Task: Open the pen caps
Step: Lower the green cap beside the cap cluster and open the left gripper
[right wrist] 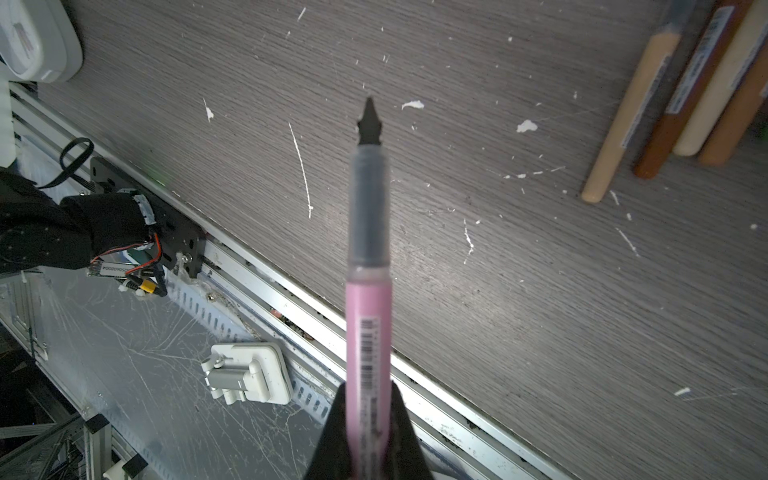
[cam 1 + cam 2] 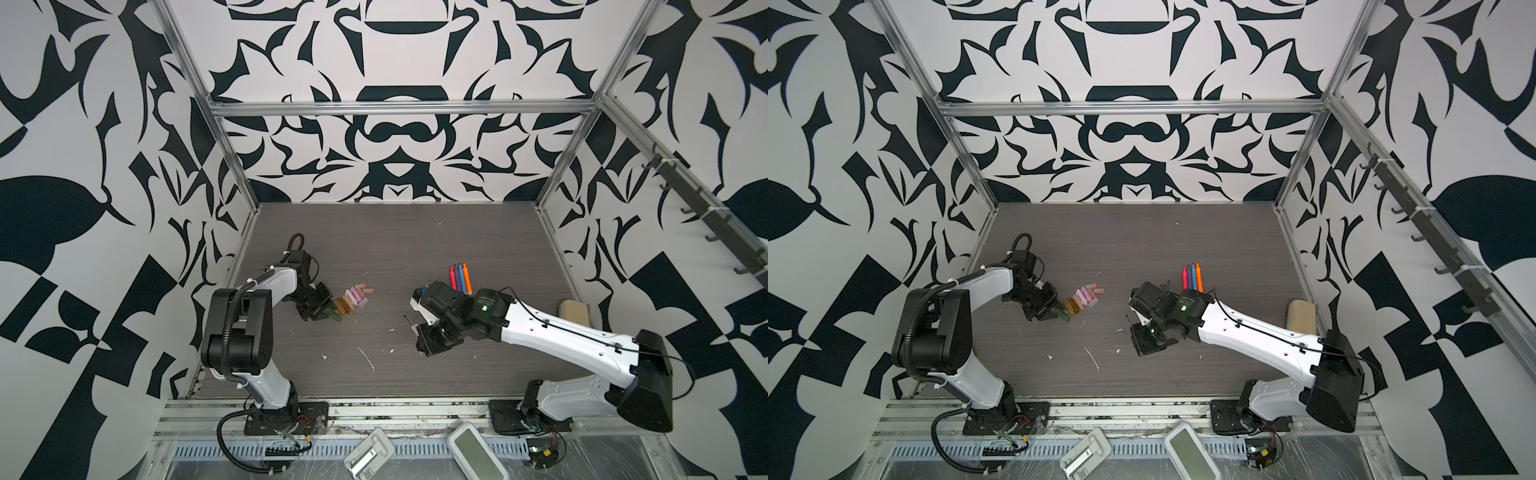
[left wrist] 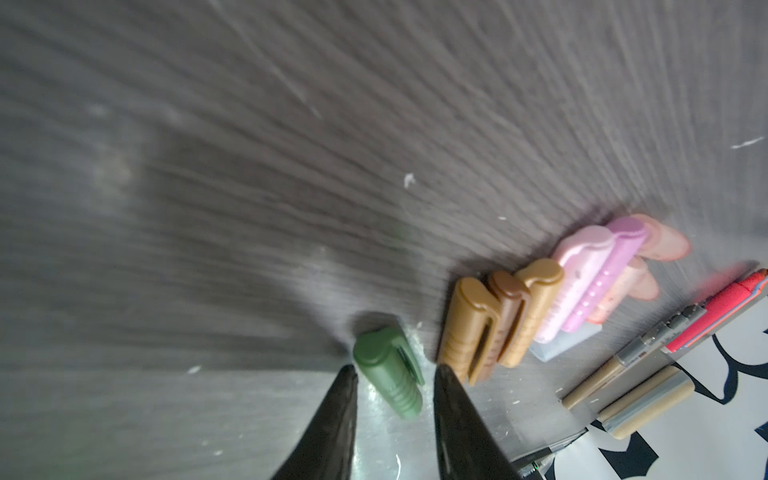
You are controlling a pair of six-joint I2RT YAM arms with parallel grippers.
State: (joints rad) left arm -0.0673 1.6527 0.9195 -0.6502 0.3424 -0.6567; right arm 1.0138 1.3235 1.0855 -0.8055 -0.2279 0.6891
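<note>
A green pen cap [image 3: 388, 370] lies on the table between the spread fingers of my left gripper [image 3: 395, 370], with a gap on each side. It ends a row of pen caps [image 2: 353, 297]: tan and brown [image 3: 498, 316], pink [image 3: 582, 274] and peach [image 3: 660, 241]. In both top views the left gripper [image 2: 326, 311] [image 2: 1055, 309] sits at that row's near-left end. My right gripper [image 1: 369, 390] is shut on a pink pen [image 1: 369, 332] whose black tip is bare; a top view shows it [image 2: 412, 326] above mid-table. Several bright pens [image 2: 459, 276] lie behind the right wrist. Muted pens [image 1: 665, 104] lie nearby.
A beige block [image 2: 575, 311] rests near the right wall. White scraps [image 2: 365, 357] litter the table's middle. Two white devices [image 2: 370, 455] [image 2: 478, 451] lie on the front rail below the table edge.
</note>
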